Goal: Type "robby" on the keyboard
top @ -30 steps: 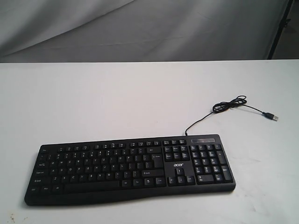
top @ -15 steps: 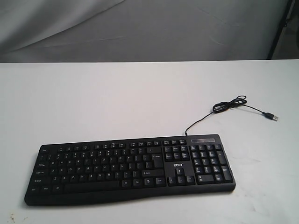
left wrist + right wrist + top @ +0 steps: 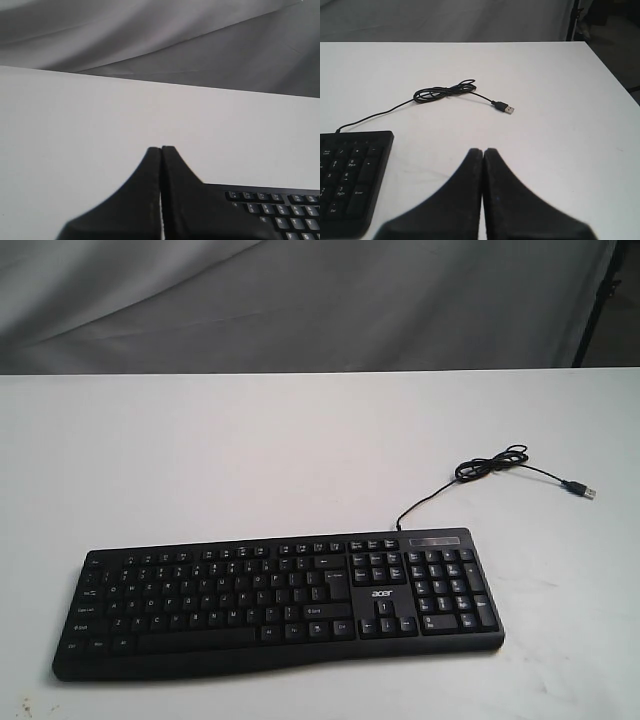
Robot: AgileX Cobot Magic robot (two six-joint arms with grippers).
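Observation:
The black keyboard (image 3: 280,600) lies near the front of the white table (image 3: 300,440), number pad to the right. Its thin cable (image 3: 480,472) coils behind and ends in a loose USB plug (image 3: 586,492). Neither arm shows in the exterior view. In the left wrist view my left gripper (image 3: 161,149) is shut and empty, above the table beside the keyboard's corner (image 3: 280,205). In the right wrist view my right gripper (image 3: 483,150) is shut and empty, off the number-pad end (image 3: 350,175), with the cable coil (image 3: 445,92) and plug (image 3: 504,107) beyond it.
A grey cloth backdrop (image 3: 300,300) hangs behind the table's far edge. A dark stand (image 3: 605,290) rises at the back right. The table's right edge (image 3: 615,80) shows in the right wrist view.

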